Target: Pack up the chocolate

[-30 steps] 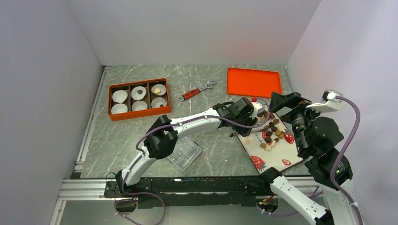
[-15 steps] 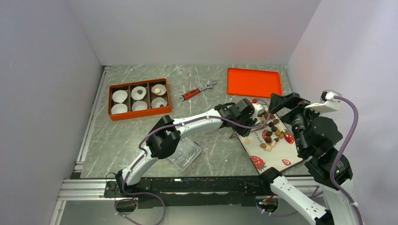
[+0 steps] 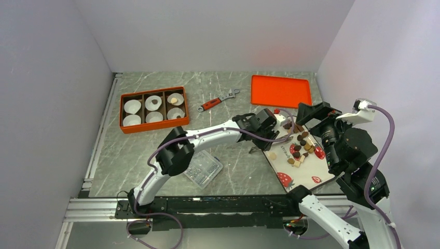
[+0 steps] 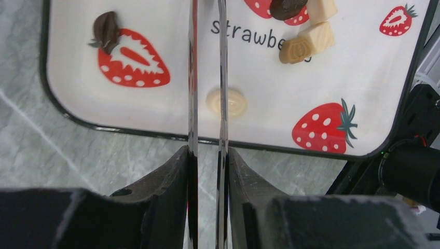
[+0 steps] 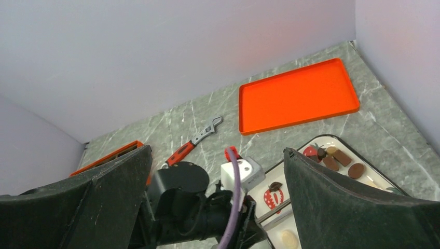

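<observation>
Listing from the bottom of the top view upward, we record:

1. Clear plastic case (image 3: 203, 168), lower centre, flat on the grey marbled table (image 3: 233, 174), just beside the elbow of the left arm (image 3: 207, 136).

2. Strawberry tray (image 3: 311, 175), white with a dark rim and printed red strawberries, lower right, set askew on the table.

3. Chocolate (image 3: 301, 145), a loose handful of dark brown, tan and cream pieces on the upper half of the strawberry tray. One cream round piece (image 3: 272, 155) lies apart from the rest, near the tray's left edge. In the left wrist view we find it at frame centre, just inside the rim and beneath the blades. Two tan squares touch each other at upper right, and a dark piece sits on a printed strawberry at upper left.

4. Left gripper (image 4: 207, 62), above the left edge of the strawberry tray. Its thin metal blades stand almost together, with only a narrow slit between them. We see nothing pinched there, and the tips run off the top of the wrist view.

5. Right gripper (image 5: 217, 150), right of the frame, above the tray's far end. Jaws spread wide, holding nothing.

6. Wrench (image 3: 218, 100), red handle, centre, lying on the table.

7. Orange box (image 3: 150, 126), upper left, six compartments, each with a white paper cup (image 3: 132, 107). The cup in the upper right compartment holds one small tan piece (image 3: 175, 98).

8. Orange lid (image 3: 280, 91), flat, upper right, by the back wall.
</observation>
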Action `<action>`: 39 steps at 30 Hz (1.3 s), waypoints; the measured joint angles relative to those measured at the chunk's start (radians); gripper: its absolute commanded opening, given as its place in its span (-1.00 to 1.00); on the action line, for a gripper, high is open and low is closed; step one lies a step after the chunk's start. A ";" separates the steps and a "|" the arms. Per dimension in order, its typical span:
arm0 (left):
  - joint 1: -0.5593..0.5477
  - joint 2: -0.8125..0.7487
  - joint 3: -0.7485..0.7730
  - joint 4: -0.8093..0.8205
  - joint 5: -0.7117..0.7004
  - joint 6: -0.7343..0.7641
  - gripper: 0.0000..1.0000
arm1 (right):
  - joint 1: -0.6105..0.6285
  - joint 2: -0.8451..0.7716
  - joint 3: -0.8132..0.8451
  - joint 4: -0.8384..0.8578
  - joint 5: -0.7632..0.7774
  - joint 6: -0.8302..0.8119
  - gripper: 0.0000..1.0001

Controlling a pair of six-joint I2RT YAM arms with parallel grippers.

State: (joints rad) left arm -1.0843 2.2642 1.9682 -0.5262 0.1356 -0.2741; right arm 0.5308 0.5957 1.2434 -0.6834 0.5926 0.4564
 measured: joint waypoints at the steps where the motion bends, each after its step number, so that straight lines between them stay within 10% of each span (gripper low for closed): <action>1: 0.003 -0.016 -0.015 -0.001 0.000 0.000 -0.35 | 0.000 0.000 0.000 0.000 -0.001 0.000 0.99; 39: 0.454 -0.687 -0.632 0.063 -0.067 -0.052 -0.36 | 0.000 0.107 -0.072 0.087 -0.109 0.030 0.99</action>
State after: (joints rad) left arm -0.6304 1.5768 1.3365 -0.4637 0.0685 -0.3260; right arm 0.5308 0.7029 1.1709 -0.5961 0.4835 0.4866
